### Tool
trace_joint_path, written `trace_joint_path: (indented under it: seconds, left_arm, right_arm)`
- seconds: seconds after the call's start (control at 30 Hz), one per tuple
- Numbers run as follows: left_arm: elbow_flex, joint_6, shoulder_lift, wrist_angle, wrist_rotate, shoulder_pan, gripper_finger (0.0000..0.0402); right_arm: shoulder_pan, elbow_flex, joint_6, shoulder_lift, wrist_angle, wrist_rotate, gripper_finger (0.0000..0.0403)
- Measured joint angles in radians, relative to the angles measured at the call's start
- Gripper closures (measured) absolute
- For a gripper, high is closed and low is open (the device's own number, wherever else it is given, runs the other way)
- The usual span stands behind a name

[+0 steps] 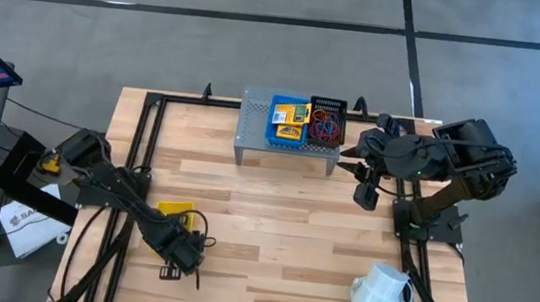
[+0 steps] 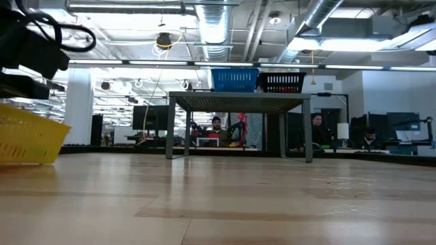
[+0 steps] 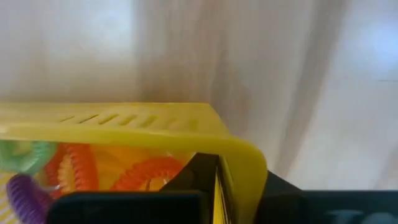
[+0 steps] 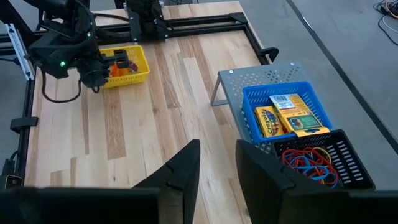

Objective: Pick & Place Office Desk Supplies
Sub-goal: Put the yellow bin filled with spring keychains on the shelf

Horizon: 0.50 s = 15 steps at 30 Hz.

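Wide bare tabletop [image 1: 273, 222] lying open between both arms. Yellow bin [image 4: 124, 66] of coiled loops [image 3: 74, 171] sitting near the left edge, well apart from the grey riser [image 1: 252, 129] carrying blue bin [image 1: 288, 123] and black mesh bin [image 1: 327, 123]. Left gripper [image 4: 99, 73] fingers clenching the yellow bin's rim. Right gripper [image 4: 217, 162] hovering beside the riser, fingers parted, grasping nothing.

Grey concrete floor [image 1: 263, 30] crossed by dark lines, pale wood worktop [image 1: 272, 232], bright ceiling ducts [image 2: 218, 27] overhead, people seated at what look like desks behind.
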Motion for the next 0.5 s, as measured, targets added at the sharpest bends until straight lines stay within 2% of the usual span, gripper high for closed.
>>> trace_joint_path:
  seconds: [0.23, 0.5]
  left_arm:
    - [-0.002, -0.032, -0.036, -0.134, -0.021, 0.019, 0.0401]
    - [-0.001, -0.032, -0.115, -0.2, -0.064, 0.089, 0.0401]
  right_arm:
    - [0.0, 0.0, 0.0, 0.0, 0.0, 0.0, 0.0303]
    - [0.0, 0.0, 0.0, 0.0, 0.0, 0.0, 0.0303]
